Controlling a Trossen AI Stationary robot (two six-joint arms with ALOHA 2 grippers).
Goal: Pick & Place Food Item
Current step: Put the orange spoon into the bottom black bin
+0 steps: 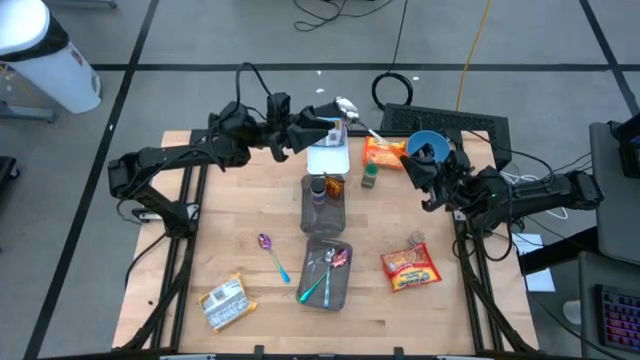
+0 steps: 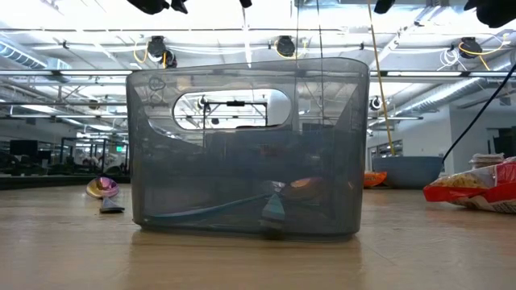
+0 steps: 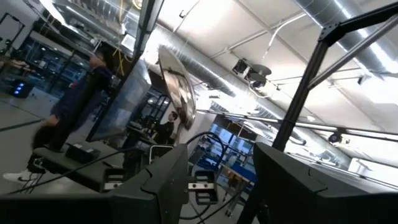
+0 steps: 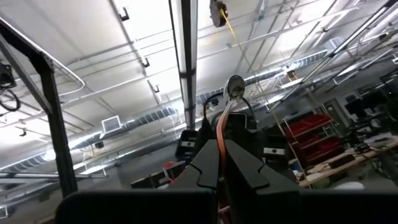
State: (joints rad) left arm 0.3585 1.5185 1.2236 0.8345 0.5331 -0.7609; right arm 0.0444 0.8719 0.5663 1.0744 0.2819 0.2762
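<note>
An orange-handled spoon [image 4: 234, 87] is clamped by its handle in the closed right gripper [image 4: 221, 146] and raised above the bench's far edge. Its bowl is met by the left gripper [image 3: 217, 162], whose fingers stand apart; whether they touch it cannot be told. No food item is held: an orange packet [image 1: 385, 150] lies by the far edge, below the spoon, and a red packet [image 1: 410, 268] toward the right edge. If the spoon is released before it is gripped, it could be dropped onto the orange packet or the white container [image 1: 328, 157].
</note>
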